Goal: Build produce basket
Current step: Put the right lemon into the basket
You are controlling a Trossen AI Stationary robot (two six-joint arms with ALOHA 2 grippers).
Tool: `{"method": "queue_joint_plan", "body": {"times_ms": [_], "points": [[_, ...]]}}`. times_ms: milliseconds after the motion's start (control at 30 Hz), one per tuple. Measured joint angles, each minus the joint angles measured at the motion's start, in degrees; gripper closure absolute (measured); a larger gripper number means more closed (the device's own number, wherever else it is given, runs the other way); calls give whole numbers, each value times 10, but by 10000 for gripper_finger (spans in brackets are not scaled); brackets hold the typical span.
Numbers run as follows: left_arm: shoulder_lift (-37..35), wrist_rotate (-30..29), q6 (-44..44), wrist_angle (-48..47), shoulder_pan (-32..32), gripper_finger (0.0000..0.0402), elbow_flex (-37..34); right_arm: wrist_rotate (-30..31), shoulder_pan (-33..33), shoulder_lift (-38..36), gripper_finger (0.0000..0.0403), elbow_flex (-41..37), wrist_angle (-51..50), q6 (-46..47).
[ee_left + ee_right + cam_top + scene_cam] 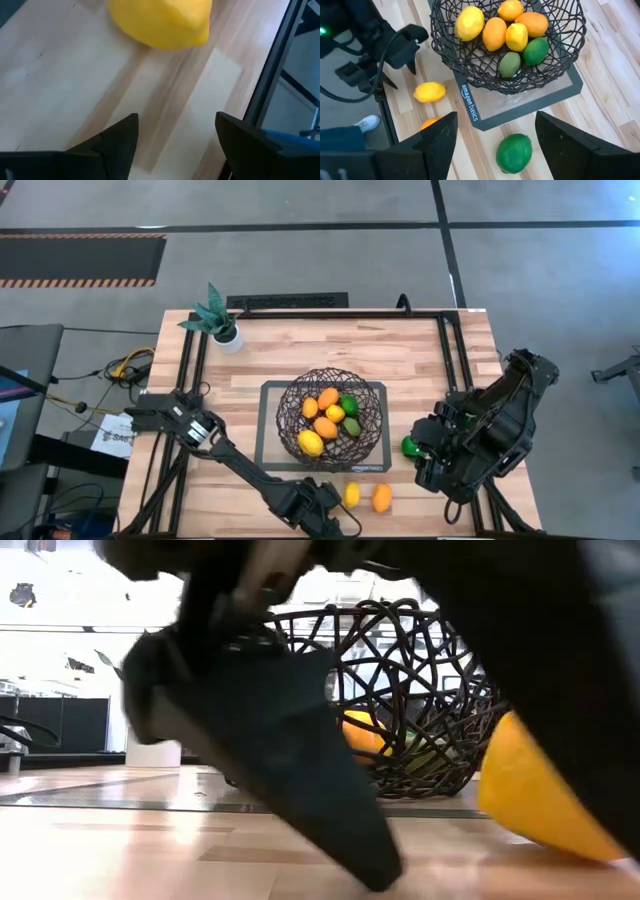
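Observation:
The dark wire basket (330, 415) stands on a grey-framed mat (268, 430) at the table's middle and holds several orange, yellow and green fruits (495, 32). A lemon (352, 495) and an orange (381, 498) lie on the wood near the front edge. My left gripper (338, 518) is open and low over the table just left of the lemon (160, 20), with nothing between its fingers (300, 770). A green lime (410, 446) lies on the table right of the mat. My right gripper (495, 116) is open above it, and the lime (514, 152) shows between the fingers, apart from them.
A teal-leaved plant in a white pot (222, 325) stands at the far left corner. Black frame rails (450, 350) run along the table's edges. A person's shoe (367, 122) shows beyond the near edge. Bare wood lies left of the mat.

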Motion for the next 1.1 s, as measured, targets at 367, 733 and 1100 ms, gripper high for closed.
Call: {"method": "queue_joint_plan", "body": {"times_ms": [367, 733, 1100], "points": [[-4, -53, 79, -19, 24, 146, 56, -17, 2, 0, 117, 0, 0, 3], [-2, -33, 88, -25, 25, 146, 54, -112, 37, -23, 117, -205, -1, 166], [-2, -19, 87, -24, 25, 146, 54, -138, 10, -89, 117, -404, 165, 242]]}}
